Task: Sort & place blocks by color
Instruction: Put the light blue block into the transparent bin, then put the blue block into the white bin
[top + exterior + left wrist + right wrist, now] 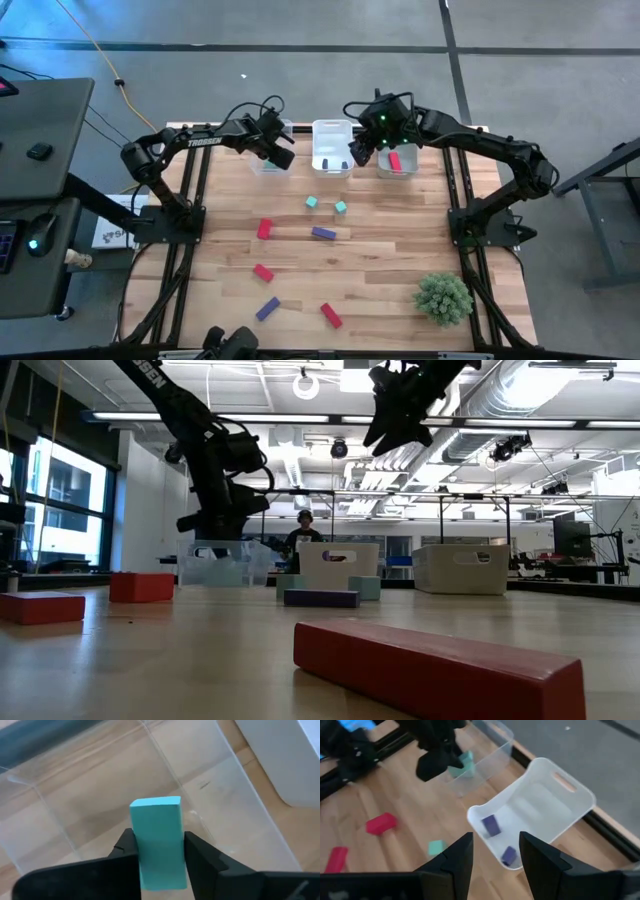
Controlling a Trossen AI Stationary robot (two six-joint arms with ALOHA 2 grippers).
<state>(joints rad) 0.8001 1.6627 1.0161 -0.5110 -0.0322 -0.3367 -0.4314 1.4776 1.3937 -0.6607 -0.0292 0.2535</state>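
Nearest the low camera lies a long red block [435, 670] on the wooden table [200, 660], with a purple block [321, 598] farther back and two more red blocks [141, 587] off to the left. Beyond them stand three bins in a row, and a person [304, 532] sits in the room behind.

From above, the left gripper [276, 152] hangs over the clear left bin [268, 165] at the far edge, while the right gripper [362, 150] hovers between the white middle bin [331, 160] and the right bin [397, 163], which holds a red block [396, 162]. Two teal blocks [312, 202] sit near the middle of the table, and red and purple ones are scattered nearer. A spiky green plant [443, 297] rests at the near right corner.

At the left wrist, the fingers [125, 851] clamp a teal block [158, 840] on both sides, held well above the clear bin's floor.

At the right wrist, the fingers [462, 856] stand apart with nothing between them, above the white bin, where two purple blocks [491, 825] lie.
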